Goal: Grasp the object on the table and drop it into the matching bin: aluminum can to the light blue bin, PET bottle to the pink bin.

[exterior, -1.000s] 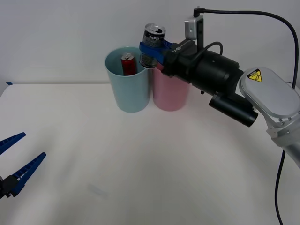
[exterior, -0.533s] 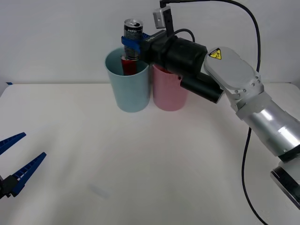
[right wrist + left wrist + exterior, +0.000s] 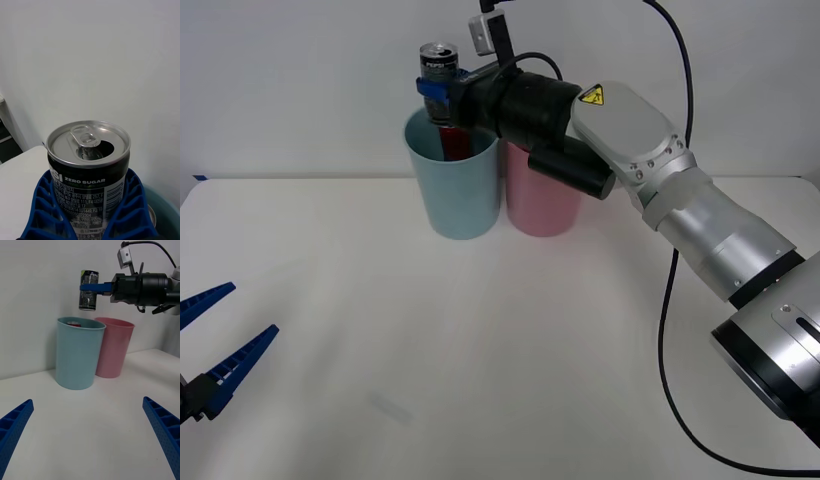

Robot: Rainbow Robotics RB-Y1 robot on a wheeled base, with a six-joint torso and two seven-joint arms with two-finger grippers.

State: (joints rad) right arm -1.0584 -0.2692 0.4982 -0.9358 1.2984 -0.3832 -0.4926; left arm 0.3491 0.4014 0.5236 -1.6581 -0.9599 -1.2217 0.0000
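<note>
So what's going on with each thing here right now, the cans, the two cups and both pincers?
Aluminum can: upright, tab opened, held in the air above the light blue bin.
Right pincer: shut on the aluminum can.
Light blue bin: upright on the table, red can inside.
Pink bin: upright, beside the blue one.
Left pincer: open, high over the table, holding nothing.

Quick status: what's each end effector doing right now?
Right end effector: closed on the black can, held above the light blue bin.
Left end effector: open, holding nothing, high over the table.
</note>
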